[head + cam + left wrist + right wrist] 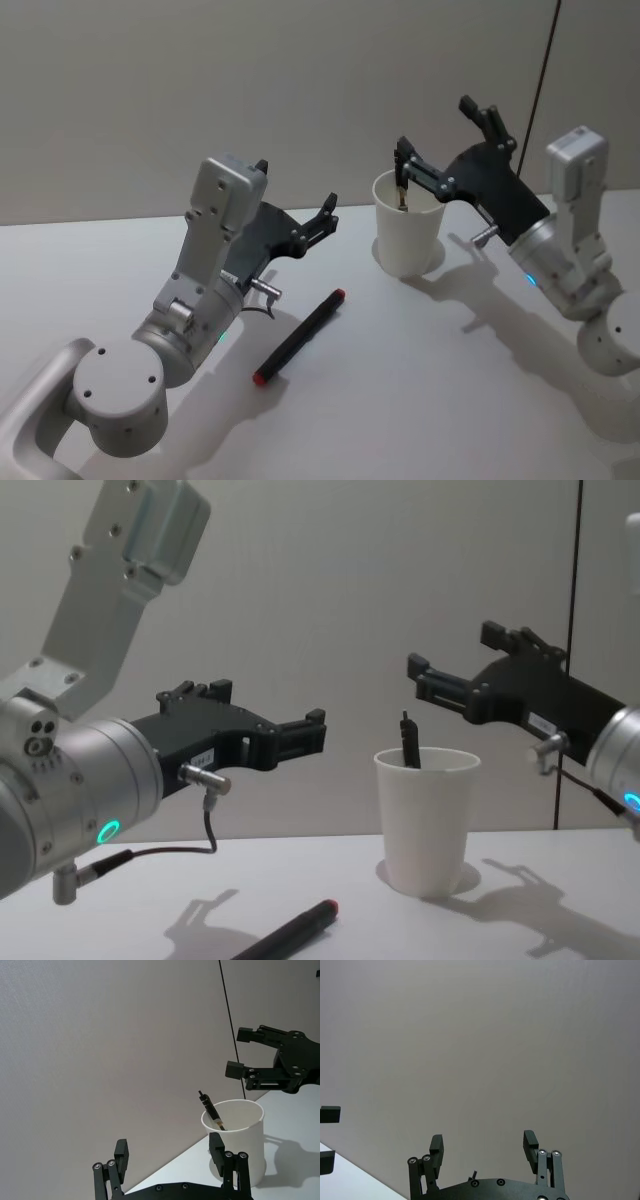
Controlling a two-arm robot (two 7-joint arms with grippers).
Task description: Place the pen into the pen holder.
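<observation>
Poking from the pen holder (427,830), a dark pen (409,742), mostly hidden.

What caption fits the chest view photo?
Open right gripper hovers above pen holder containing black pen; open left gripper hangs near red-tipped pen.

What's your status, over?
Left gripper open, empty, left of pen holder. Right gripper open above it. Dark pen stands inside. Red-tipped pen lies on table, untouched.

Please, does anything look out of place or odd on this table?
A red-tipped pen lies flat on the table, outside the pen holder, while a second pen leans inside it. The left end effector and right end effector are open, holding nothing. Nothing looks spilled or damaged.
</observation>
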